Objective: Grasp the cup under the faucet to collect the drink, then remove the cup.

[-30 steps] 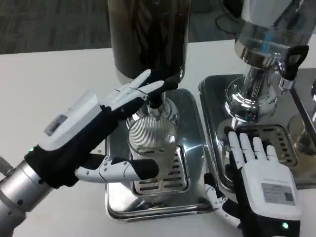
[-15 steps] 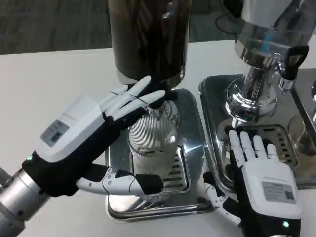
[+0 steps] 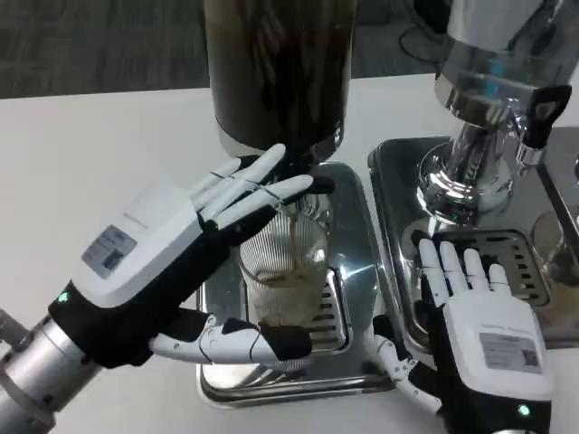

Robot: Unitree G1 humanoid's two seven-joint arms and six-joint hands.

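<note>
My left hand [image 3: 172, 262] is open near the cup [image 3: 285, 271] on the tray [image 3: 348, 208] under the faucet [image 3: 294, 185], drink pouring in, while my right hand [image 3: 479, 325] lies flat, fingers apart.

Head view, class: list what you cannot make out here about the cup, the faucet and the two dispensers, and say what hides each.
- Faucet: the left hand fingers cover it in the head view.
- Cup: its left side and base sit behind that hand's thumb.
- Dark dispenser: top cut off by the upper edge.
- Clear dispenser: top and right side cut off by the edges.
- Right hand: wrist cut off by the lower edge.
</note>
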